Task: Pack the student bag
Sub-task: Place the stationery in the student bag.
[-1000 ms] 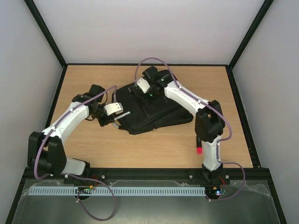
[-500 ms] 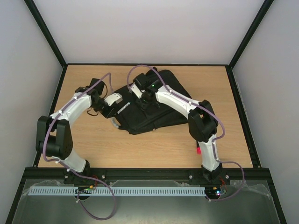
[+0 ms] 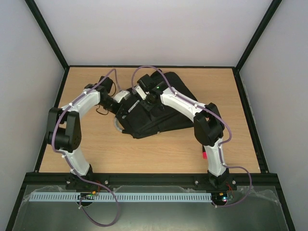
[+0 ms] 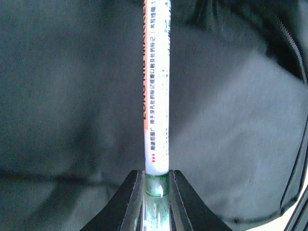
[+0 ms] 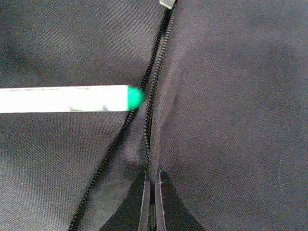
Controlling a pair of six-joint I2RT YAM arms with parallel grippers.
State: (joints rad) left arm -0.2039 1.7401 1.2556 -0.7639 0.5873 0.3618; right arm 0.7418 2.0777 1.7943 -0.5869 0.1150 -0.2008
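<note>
So the student bag [image 3: 161, 118] lies mid-surface [image 3: 144, 154] toward the back, left claw [image 4: 157, 175] clamped on a white-and-orange marker [image 4: 157, 96] over it, right claw [image 5: 153, 178] pinched fully shut by the zipper [image 5: 155, 82].

- Marker [image 4: 157, 86]: end beyond the left gripper [image 4: 157, 175] runs off the top edge; upper print blurred.
- Zip pull [image 5: 167, 3] ahead of the right gripper [image 5: 153, 175]: cut off.

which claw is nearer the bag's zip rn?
Right. The right claw is closed right on the zip; the left claw sits back, holding a marker whose tip reaches it.
</note>
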